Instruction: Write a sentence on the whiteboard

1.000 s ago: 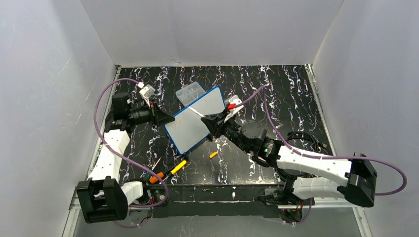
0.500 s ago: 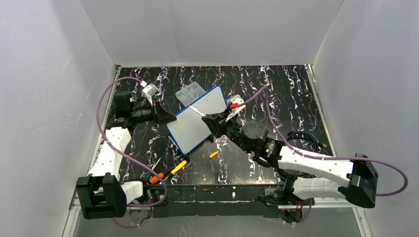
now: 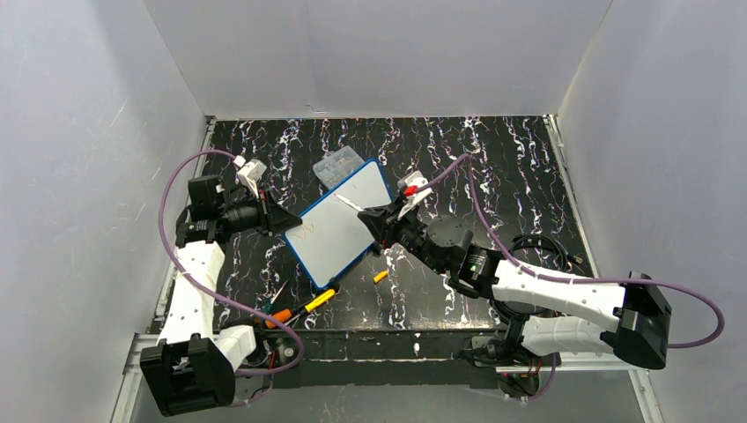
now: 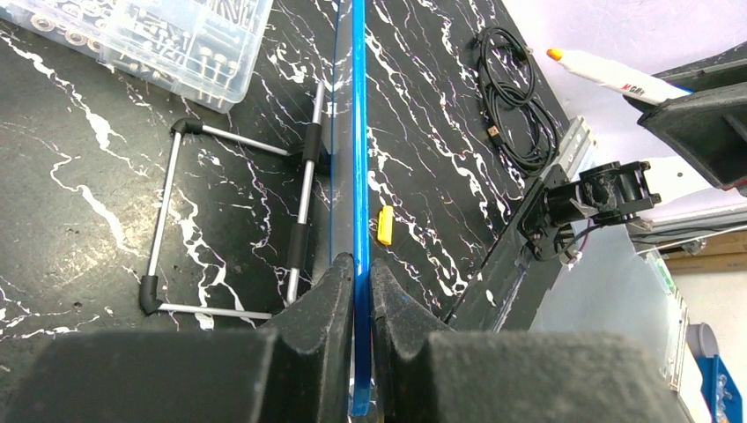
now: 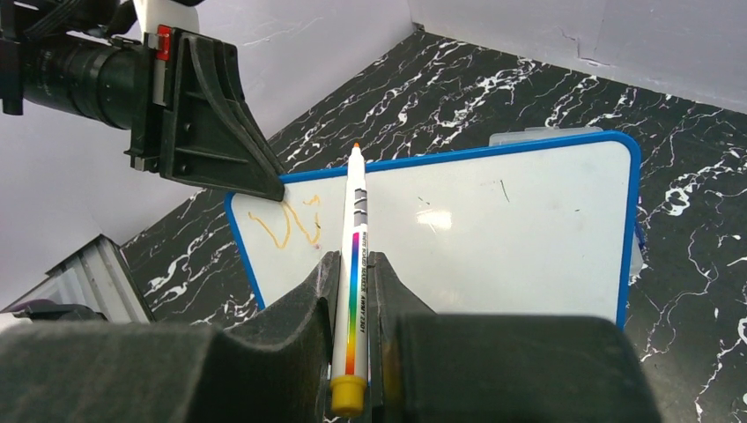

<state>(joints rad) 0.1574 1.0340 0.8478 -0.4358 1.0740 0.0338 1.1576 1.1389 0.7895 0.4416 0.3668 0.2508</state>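
Whiteboard [image 3: 339, 231] stands tilted at the middle of the table [image 3: 502, 159], just before a clear box [image 3: 339, 166] on the far side, its left rim pinched between the left gripper's [image 4: 357, 264] fingers. Right gripper [image 5: 352, 261] clamps a marker [image 5: 355, 220], tip by the board's upper rim. A few orange strokes of the sentence [image 5: 286, 225] mark its left end.

The black wedge-shaped left gripper [image 3: 293, 220] and right gripper [image 3: 369, 215] point toward each other, tips near, both jaws clamped shut.

Compartment box [image 3: 338, 166] just behind whiteboard [image 3: 333, 234]
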